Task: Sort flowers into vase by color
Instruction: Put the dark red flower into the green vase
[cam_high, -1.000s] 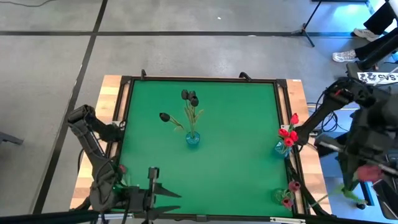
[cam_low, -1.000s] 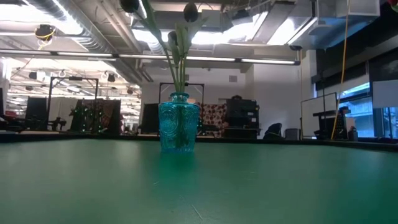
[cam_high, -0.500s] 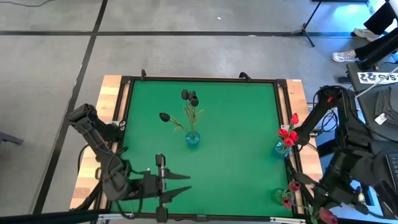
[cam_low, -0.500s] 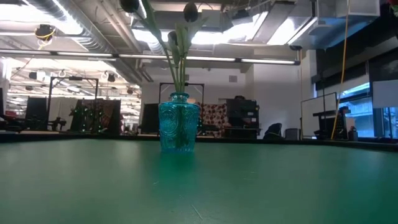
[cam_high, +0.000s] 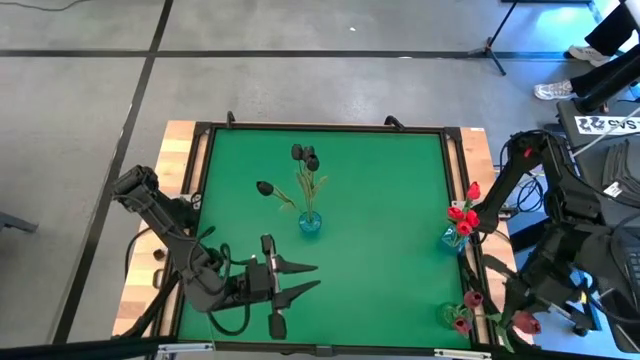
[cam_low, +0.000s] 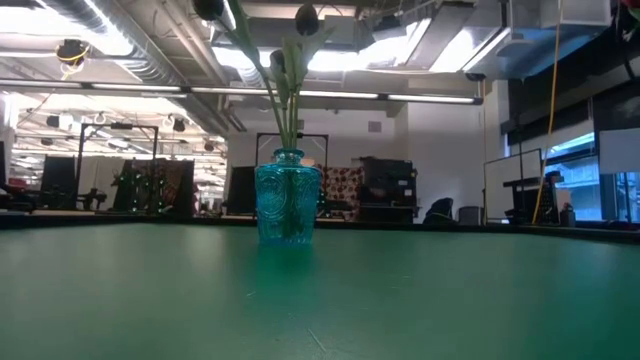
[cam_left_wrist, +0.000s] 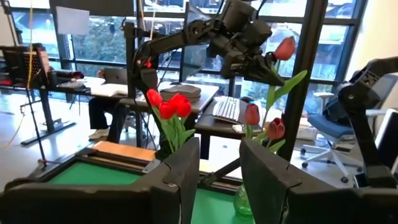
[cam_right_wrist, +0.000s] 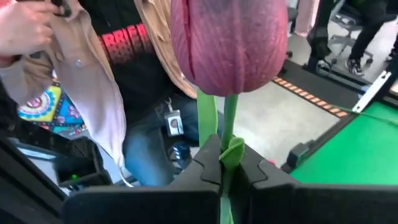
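Observation:
My right gripper hangs beyond the table's right edge near the front corner, shut on a maroon-pink tulip. Beside it, a vase at the near right corner holds maroon-pink tulips. Another vase on the right edge holds red tulips. A blue glass vase in the table's middle holds black tulips. My left gripper stands open over the near left of the table, with nothing between its fingers. My right gripper pinches the tulip's green stem between its two fingers, just below the head. The fingers lie across the stem. The flower is lifted clear; its head stands above the fingers, and stem and leaf trail below them.
The green mat has a raised dark frame and wooden borders. A person in a beige jacket is beyond the table's near right corner, close to my right arm. Desks and chairs fill the room behind.
My right gripper has come down and swung in toward the table's near right corner, carrying the maroon-pink tulip, still shut on it. My left gripper has swung from the near left edge farther over the mat, toward the right, staying open.

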